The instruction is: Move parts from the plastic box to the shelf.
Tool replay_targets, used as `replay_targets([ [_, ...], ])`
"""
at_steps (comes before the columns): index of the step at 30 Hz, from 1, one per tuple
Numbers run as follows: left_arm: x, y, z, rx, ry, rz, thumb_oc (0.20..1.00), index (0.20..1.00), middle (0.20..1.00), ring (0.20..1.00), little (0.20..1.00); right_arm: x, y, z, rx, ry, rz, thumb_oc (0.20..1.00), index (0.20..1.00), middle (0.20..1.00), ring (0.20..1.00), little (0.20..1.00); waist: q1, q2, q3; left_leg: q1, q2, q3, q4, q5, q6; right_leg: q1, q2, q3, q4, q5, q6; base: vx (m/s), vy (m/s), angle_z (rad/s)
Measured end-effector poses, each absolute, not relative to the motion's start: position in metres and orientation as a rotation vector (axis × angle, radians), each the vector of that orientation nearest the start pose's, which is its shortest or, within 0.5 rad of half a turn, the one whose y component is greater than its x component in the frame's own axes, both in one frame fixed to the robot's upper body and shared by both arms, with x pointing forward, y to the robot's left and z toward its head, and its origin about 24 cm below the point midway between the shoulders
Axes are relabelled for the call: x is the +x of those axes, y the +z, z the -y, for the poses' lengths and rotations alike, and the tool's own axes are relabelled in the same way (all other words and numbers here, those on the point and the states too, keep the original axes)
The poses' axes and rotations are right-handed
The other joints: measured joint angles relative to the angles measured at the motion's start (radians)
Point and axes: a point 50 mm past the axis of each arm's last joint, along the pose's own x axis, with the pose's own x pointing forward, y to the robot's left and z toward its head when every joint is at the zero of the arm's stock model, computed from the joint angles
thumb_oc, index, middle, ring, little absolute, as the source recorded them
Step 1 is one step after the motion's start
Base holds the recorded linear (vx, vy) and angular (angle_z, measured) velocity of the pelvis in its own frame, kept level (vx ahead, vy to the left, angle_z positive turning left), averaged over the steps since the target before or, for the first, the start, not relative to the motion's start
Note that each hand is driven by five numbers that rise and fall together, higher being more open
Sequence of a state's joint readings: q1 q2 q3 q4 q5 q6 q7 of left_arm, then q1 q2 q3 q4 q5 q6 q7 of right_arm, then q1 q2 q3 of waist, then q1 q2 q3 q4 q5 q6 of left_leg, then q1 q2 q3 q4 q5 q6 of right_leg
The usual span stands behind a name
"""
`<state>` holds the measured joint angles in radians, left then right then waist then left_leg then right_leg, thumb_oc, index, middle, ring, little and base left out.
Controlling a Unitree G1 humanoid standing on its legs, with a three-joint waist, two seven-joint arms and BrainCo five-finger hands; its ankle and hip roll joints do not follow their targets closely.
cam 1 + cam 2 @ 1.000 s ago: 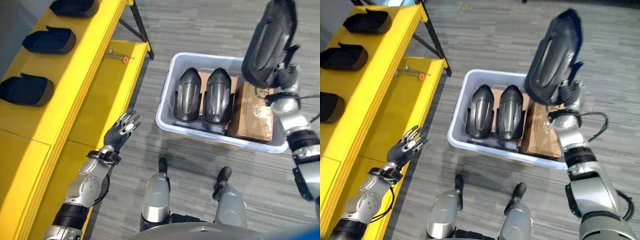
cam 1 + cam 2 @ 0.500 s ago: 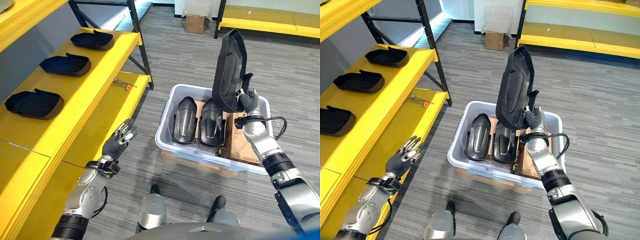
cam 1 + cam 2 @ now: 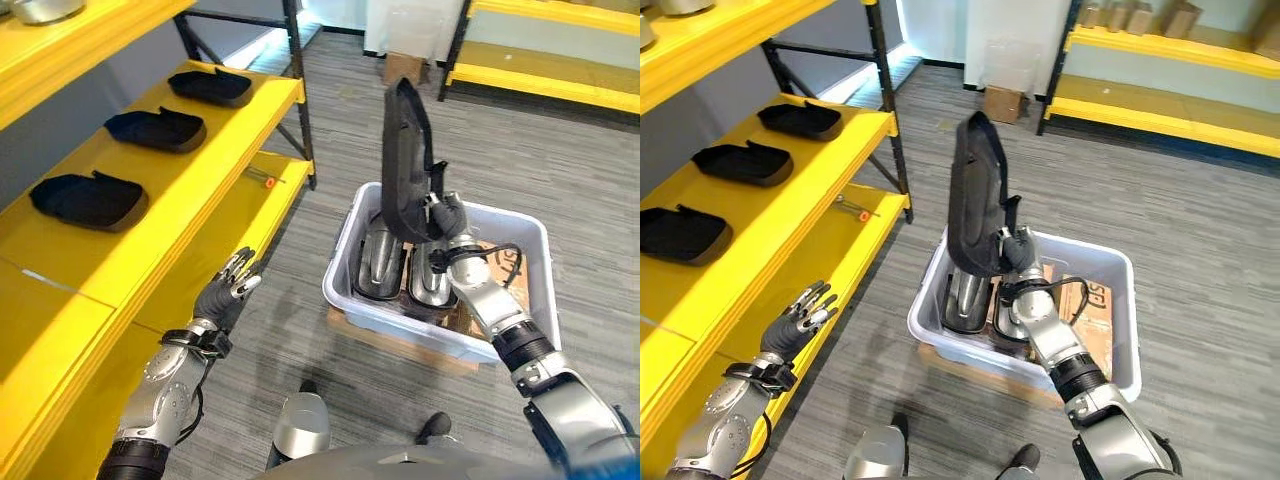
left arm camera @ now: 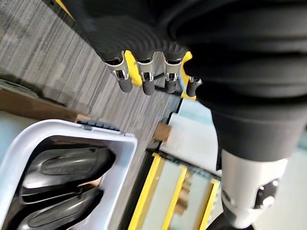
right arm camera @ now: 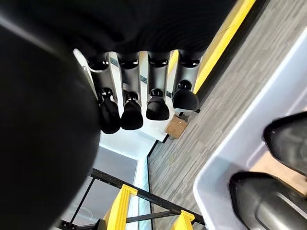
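I have the right robot hand (image 3: pixel 1015 252) curled round a black part (image 3: pixel 973 200), upright above the plastic box (image 3: pixel 1110 345) to clear its rim; left robot hand (image 3: pixel 792 322) hangs loosely spread beside the shelf (image 3: pixel 790 215).

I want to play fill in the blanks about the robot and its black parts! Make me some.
1. The right hand holds a black part up above the plastic ____.
2. The number of black parts still lying in the plastic box is ____.
3. The black parts already put away lie on a shelf whose colour is ____.
4. The left hand holds nothing and its fingers are ____.

Missing words: box; two; yellow; open
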<state>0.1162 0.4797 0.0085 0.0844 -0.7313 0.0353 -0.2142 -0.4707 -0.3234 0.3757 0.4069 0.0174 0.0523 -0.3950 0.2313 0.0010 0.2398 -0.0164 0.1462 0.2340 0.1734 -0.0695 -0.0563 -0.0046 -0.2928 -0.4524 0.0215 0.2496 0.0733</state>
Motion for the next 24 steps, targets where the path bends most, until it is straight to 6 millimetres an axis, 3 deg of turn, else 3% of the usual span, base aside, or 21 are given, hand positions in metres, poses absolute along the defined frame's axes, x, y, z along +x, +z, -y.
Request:
replay_targets([
  [1, 0.227, 0.026, -0.244, -0.270, -0.118, -0.167, 1.000, 1.000, 1.000, 1.000, 1.000, 0.331, 0.067, 0.146, -0.474, -0.071, 0.041, 0.200, 0.200, 0.200, 0.200, 0.200, -0.003, 0.004, 0.002, -0.001, 0.005, -0.008, -0.001, 0.002, 0.003, -0.008, 0.022, 0.007, 0.076, -0.094, 0.012, 0.02, 0.004, 0.04],
  [2, 0.231, 0.031, -0.243, -0.267, -0.125, -0.148, 1.000, 1.000, 1.000, 1.000, 1.000, 0.331, 0.066, 0.146, -0.481, -0.071, 0.037, 0.200, 0.200, 0.200, 0.200, 0.200, -0.008, 0.009, 0.003, 0.002, 0.000, -0.037, -0.012, 0.013, 0.000, -0.007, 0.081, 0.050, 0.140, -0.208, 0.028, 0.03, -0.019, 0.43],
  [3, 0.234, 0.034, -0.242, -0.264, -0.133, -0.139, 1.000, 1.000, 1.000, 1.000, 1.000, 0.331, 0.065, 0.147, -0.482, -0.071, 0.035, 0.200, 0.200, 0.200, 0.200, 0.200, -0.029, 0.003, 0.001, -0.002, -0.003, -0.076, -0.046, 0.046, 0.000, 0.020, 0.166, 0.117, 0.140, -0.313, -0.032, 0.06, -0.055, 0.75],
  [5, 0.230, 0.026, -0.235, -0.277, -0.151, -0.173, 1.000, 1.000, 1.000, 1.000, 1.000, 0.331, 0.067, 0.157, -0.508, -0.089, 0.037, 0.200, 0.200, 0.200, 0.200, 0.200, -0.049, 0.019, 0.000, 0.014, -0.022, -0.108, -0.113, 0.093, 0.002, 0.051, 0.198, 0.152, 0.087, -0.298, -0.026, 0.13, -0.089, 0.76],
  [7, 0.229, 0.021, -0.225, -0.298, -0.184, -0.186, 1.000, 1.000, 1.000, 1.000, 1.000, 0.323, 0.060, 0.174, -0.533, -0.118, 0.010, 0.200, 0.200, 0.200, 0.200, 0.200, -0.081, 0.039, -0.003, 0.013, -0.034, -0.193, -0.147, 0.137, 0.009, 0.091, 0.278, 0.306, 0.038, -0.315, -0.035, 0.14, -0.087, 1.12],
  [8, 0.225, 0.017, -0.219, -0.315, -0.204, -0.195, 1.000, 1.000, 1.000, 1.000, 1.000, 0.316, 0.051, 0.181, -0.542, -0.125, -0.019, 0.200, 0.200, 0.200, 0.200, 0.200, -0.087, 0.037, -0.005, 0.032, -0.041, -0.219, -0.174, 0.143, -0.003, 0.107, 0.281, 0.336, 0.020, -0.317, -0.053, 0.10, -0.074, 0.93],
  [10, 0.214, 0.013, -0.215, -0.325, -0.232, -0.220, 1.000, 1.000, 1.000, 1.000, 1.000, 0.310, 0.044, 0.180, -0.544, -0.108, -0.043, 0.200, 0.200, 0.200, 0.200, 0.200, -0.060, 0.046, -0.010, 0.063, -0.038, -0.216, -0.206, 0.144, -0.005, 0.114, 0.285, 0.338, 0.023, -0.323, -0.063, 0.08, -0.070, 0.03],
  [13, 0.213, 0.012, -0.214, -0.329, -0.240, -0.227, 1.000, 1.000, 1.000, 1.000, 1.000, 0.307, 0.039, 0.178, -0.559, -0.085, -0.045, 0.200, 0.200, 0.200, 0.200, 0.200, -0.061, 0.067, -0.022, 0.063, -0.042, -0.219, -0.210, 0.147, -0.003, 0.117, 0.285, 0.334, 0.022, -0.329, -0.061, 0.03, -0.085, -0.02],
  [17, 0.215, 0.013, -0.210, -0.335, -0.250, -0.224, 1.000, 1.000, 1.000, 1.000, 1.000, 0.306, 0.041, 0.175, -0.565, -0.070, -0.021, 0.200, 0.200, 0.200, 0.200, 0.200, -0.069, 0.071, -0.026, 0.059, -0.059, -0.228, -0.216, 0.161, -0.005, 0.137, 0.275, 0.328, 0.002, -0.323, -0.056, 0.03, -0.074, 0.14],
  [20, 0.218, 0.014, -0.206, -0.342, -0.293, -0.215, 1.000, 1.000, 1.000, 1.000, 1.000, 0.304, 0.044, 0.173, -0.570, -0.066, 0.004, 0.200, 0.200, 0.200, 0.200, 0.200, -0.076, 0.073, -0.025, 0.044, -0.092, -0.222, -0.213, 0.188, -0.001, 0.190, 0.255, 0.264, -0.043, -0.318, -0.045, -0.04, -0.015, 0.75],
  [21, 0.225, 0.019, -0.198, -0.346, -0.341, -0.191, 1.000, 1.000, 1.000, 1.000, 1.000, 0.303, 0.045, 0.177, -0.579, -0.091, 0.010, 0.200, 0.200, 0.200, 0.200, 0.200, -0.105, 0.066, -0.027, 0.018, -0.110, -0.138, -0.214, 0.225, -0.010, 0.211, 0.233, 0.205, -0.060, -0.328, -0.046, -0.10, 0.032, 2.01],
  [22, 0.233, 0.024, -0.190, -0.351, -0.396, -0.163, 1.000, 1.000, 1.000, 1.000, 1.000, 0.304, 0.051, 0.180, -0.600, -0.100, 0.037, 0.200, 0.200, 0.200, 0.200, 0.200, -0.100, 0.115, -0.029, 0.022, -0.088, 0.008, -0.271, 0.167, 0.042, 0.230, 0.262, 0.117, -0.037, -0.327, -0.055, -0.11, 0.110, 2.36],
  [23, 0.236, 0.026, -0.187, -0.354, -0.415, -0.156, 1.000, 1.000, 1.000, 1.000, 1.000, 0.303, 0.051, 0.180, -0.614, -0.101, 0.038, 0.200, 0.200, 0.200, 0.200, 0.200, -0.112, 0.097, -0.025, 0.023, -0.066, 0.108, -0.242, 0.034, -0.025, 0.212, 0.221, 0.089, 0.002, -0.314, -0.076, -0.03, 0.159, 2.00],
  [24, 0.237, 0.031, -0.192, -0.313, -0.446, -0.147, 1.000, 1.000, 1.000, 1.000, 1.000, 0.309, 0.056, 0.175, -0.606, -0.093, 0.060, 0.200, 0.200, 0.200, 0.200, 0.200, -0.113, 0.039, -0.024, -0.010, -0.049, 0.223, -0.128, 0.028, -0.006, 0.205, 0.158, 0.120, 0.007, -0.348, -0.094, 0.07, 0.247, 1.16],
])
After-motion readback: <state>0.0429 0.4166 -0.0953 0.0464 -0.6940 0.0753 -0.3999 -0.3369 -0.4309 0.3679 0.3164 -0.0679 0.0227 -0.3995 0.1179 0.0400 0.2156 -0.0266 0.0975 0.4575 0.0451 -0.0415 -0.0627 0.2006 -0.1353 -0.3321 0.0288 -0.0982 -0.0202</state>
